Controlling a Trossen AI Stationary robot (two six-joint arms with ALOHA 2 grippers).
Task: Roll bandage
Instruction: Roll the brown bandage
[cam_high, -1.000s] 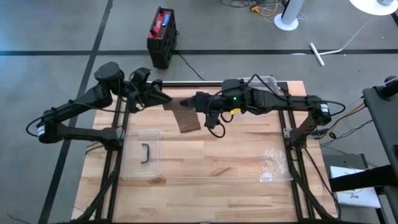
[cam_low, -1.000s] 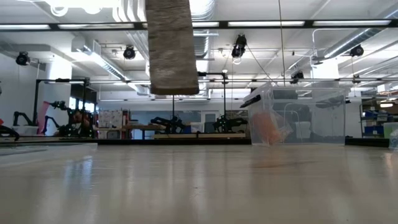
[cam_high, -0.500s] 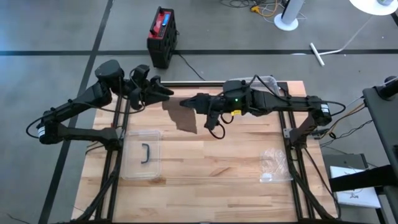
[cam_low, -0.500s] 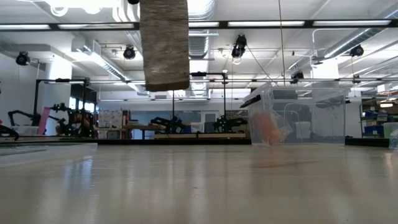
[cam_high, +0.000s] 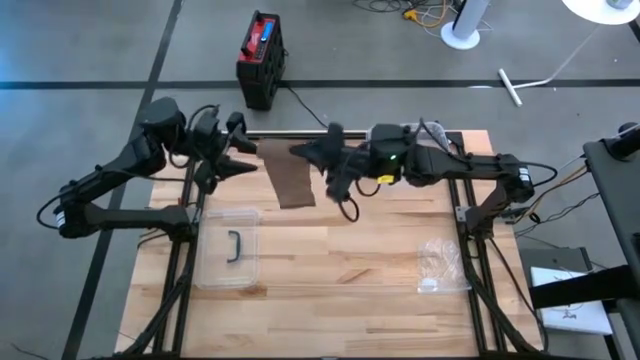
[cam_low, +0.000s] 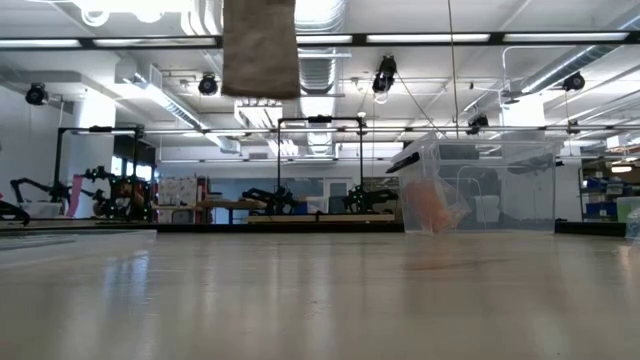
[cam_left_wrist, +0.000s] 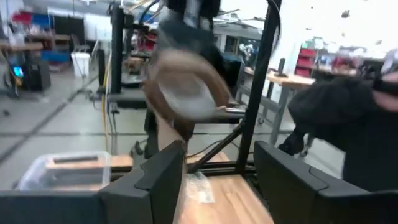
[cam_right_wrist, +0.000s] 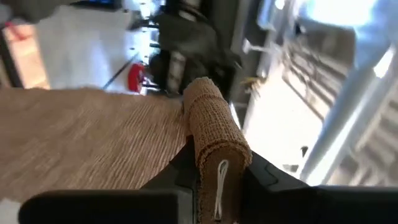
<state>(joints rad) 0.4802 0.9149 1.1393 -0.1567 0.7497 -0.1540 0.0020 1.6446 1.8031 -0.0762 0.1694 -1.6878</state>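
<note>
The brown bandage (cam_high: 290, 180) hangs in the air over the back of the bench (cam_high: 340, 270). The right pincer (cam_right_wrist: 214, 180) pinches its rolled end (cam_right_wrist: 214, 140). The left pincer (cam_left_wrist: 214, 165) is spread, just beside the roll. The cloth looks light, soft and floppy, so best hold the tight roll, not the loose tail.

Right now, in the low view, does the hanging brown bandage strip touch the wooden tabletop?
No, the brown bandage strip hangs at the top of the picture, with open room visible between its lower edge and the wooden tabletop.
</note>
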